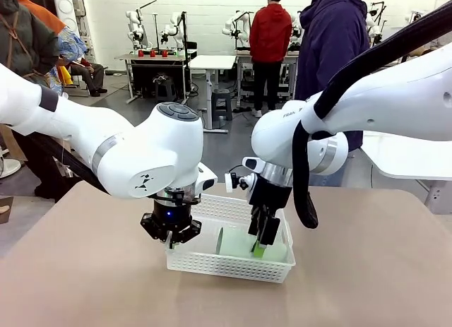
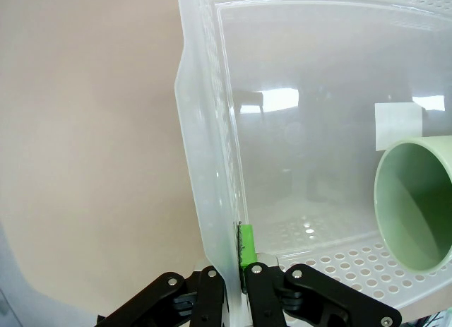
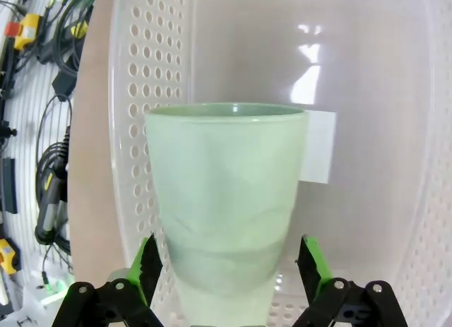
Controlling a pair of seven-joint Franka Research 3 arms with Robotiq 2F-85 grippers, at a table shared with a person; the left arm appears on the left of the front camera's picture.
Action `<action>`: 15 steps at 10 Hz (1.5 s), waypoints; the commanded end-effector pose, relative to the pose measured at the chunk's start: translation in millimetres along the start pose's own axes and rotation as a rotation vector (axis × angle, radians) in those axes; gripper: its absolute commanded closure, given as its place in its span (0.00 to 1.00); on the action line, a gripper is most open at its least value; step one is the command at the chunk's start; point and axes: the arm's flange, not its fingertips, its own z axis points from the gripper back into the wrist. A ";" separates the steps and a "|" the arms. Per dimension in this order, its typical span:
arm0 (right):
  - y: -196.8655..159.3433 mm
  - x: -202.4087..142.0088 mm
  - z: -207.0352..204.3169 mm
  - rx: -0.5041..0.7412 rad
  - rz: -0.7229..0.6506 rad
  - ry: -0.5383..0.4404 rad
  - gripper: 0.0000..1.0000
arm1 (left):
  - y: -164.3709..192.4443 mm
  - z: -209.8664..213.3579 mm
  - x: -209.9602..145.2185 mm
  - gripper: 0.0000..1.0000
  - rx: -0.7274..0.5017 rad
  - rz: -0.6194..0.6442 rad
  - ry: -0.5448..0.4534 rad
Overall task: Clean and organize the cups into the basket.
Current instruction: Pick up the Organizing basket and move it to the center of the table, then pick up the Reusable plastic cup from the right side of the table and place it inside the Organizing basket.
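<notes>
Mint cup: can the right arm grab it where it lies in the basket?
Likely yes: the right gripper stands open astride the mint cup, which lies in the basket; nothing sits between.

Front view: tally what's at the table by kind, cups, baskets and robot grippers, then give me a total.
Pale mint green tapered cup: 1, lying on its side in the basket
White perforated plastic basket: 1
Black two-finger grippers with green pads: 2, left gripper and right gripper
Total: 4
</notes>
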 end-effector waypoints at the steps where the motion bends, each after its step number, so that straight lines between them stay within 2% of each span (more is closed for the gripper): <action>1: 26.9 -19.7 40.6 -0.120 0.014 -0.096 0.00 | -1.6 -1.9 -2.4 1.00 0.011 -0.004 0.000; 2: 38.4 -36.0 71.3 -0.189 0.007 -0.148 0.00 | -1.6 -1.9 -2.4 1.00 0.011 -0.004 0.000; 4: 60.0 -86.7 125.0 -0.253 -0.013 -0.314 0.00 | -1.6 -1.9 -2.4 1.00 0.011 -0.004 0.000; 7: 92.7 -192.3 168.0 -0.327 -0.089 -0.547 0.00 | -1.6 -1.9 -2.4 1.00 0.011 -0.004 0.000; 10: 106.8 -299.8 180.0 -0.367 -0.102 -0.680 0.00 | -1.6 -1.9 -2.4 1.00 0.011 -0.004 0.000; 12: 109.1 -367.5 173.7 -0.385 -0.123 -0.827 0.00 | -1.6 -1.9 -2.4 1.00 0.011 -0.004 0.000; 13: 111.5 -393.5 168.6 -0.389 -0.139 -0.885 0.00 | -1.6 -1.9 -2.4 1.00 0.011 -0.004 0.000; 15: 114.8 -428.8 158.9 -0.382 -0.135 -0.942 0.00 | -1.6 -1.9 -2.4 1.00 0.011 -0.004 0.000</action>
